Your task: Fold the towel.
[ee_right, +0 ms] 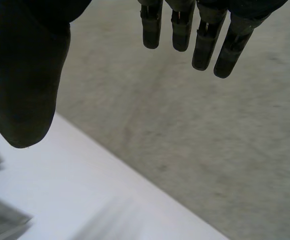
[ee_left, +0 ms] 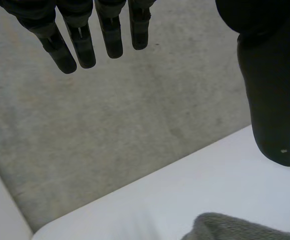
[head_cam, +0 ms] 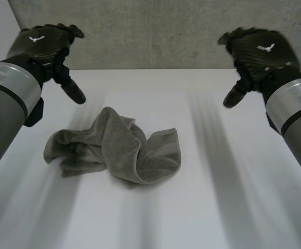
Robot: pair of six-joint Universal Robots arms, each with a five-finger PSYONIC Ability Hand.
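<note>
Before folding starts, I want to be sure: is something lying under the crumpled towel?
Only the white table shows around the edges of the bunched towel. Whatever its folds cover cannot be seen. The left hand and right hand hover clear of it, open.

One crumpled grey-green terry towel [head_cam: 117, 150] is lying left of centre in the head view, on one white table [head_cam: 218, 197]. Two black fingered robot hands are hanging above it, the left hand [head_cam: 41, 41] at the upper left and the right hand [head_cam: 262, 52] at the upper right. They are ending two grey arms [head_cam: 8, 98] [head_cam: 296, 109]. One speckled grey wall [head_cam: 166, 31] is standing behind.
</note>
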